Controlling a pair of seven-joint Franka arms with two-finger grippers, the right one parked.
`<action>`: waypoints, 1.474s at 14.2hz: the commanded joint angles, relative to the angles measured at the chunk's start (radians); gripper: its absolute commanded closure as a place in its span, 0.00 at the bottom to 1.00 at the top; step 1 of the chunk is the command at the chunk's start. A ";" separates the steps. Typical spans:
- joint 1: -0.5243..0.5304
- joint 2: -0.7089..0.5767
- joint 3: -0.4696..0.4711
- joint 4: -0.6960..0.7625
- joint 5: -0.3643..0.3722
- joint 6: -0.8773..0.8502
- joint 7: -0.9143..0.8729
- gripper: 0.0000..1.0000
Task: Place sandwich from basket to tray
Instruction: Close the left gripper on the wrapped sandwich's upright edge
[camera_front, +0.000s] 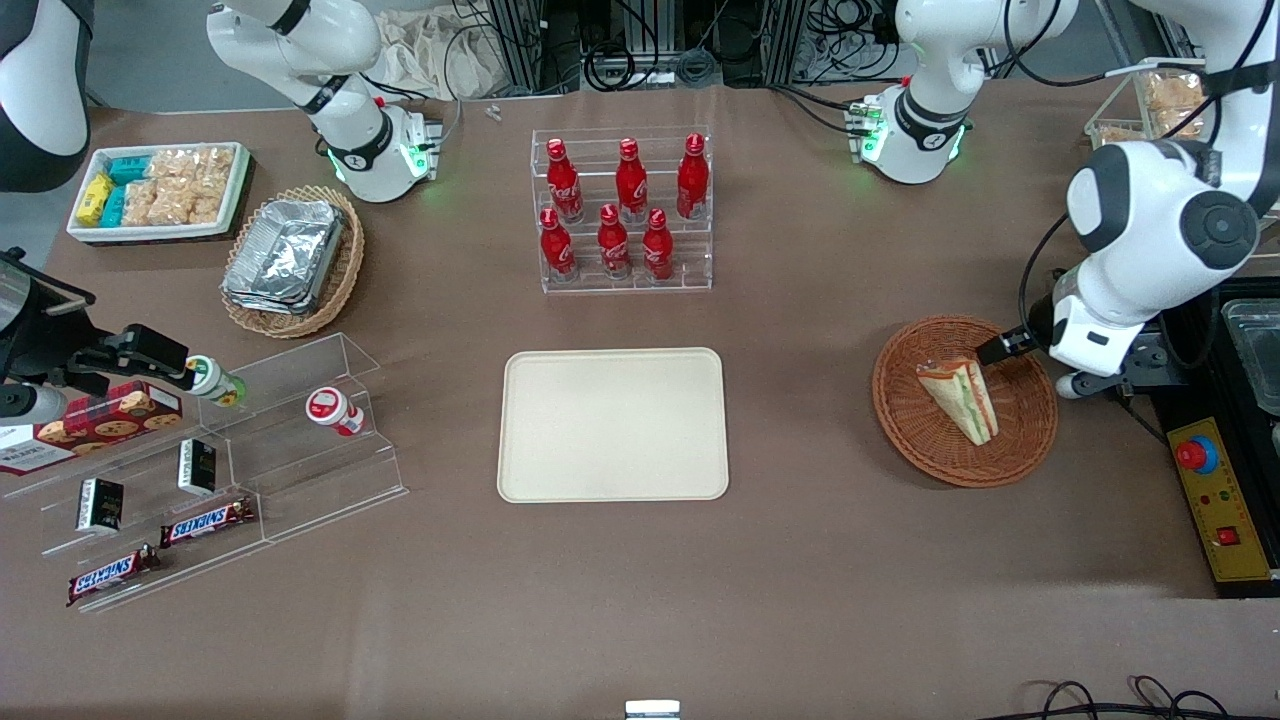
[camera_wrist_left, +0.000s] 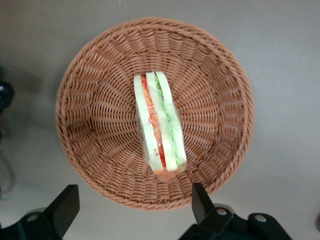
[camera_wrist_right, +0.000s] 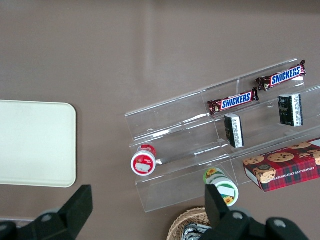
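woven wicker basket (camera_wrist_left: 100, 125), matt tray (camera_front: 612, 425)

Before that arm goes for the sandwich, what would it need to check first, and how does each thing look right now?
1. Triangular pale-bread sandwich lying in the round reddish-brown wicker basket: ok.
2. Nothing resting on the sandwich: ok.
3. Left arm's gripper above the basket, jaws open wider than the sandwich: ok.
4. Gripper centred over the sandwich: ok.
5. Cream rectangular tray bare, ready to receive it: ok.
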 joint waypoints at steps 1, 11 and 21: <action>-0.015 0.051 0.010 -0.004 -0.014 0.068 -0.045 0.00; -0.028 0.176 0.007 -0.038 -0.020 0.255 -0.180 0.00; -0.045 0.189 -0.006 -0.040 -0.020 0.280 -0.295 0.93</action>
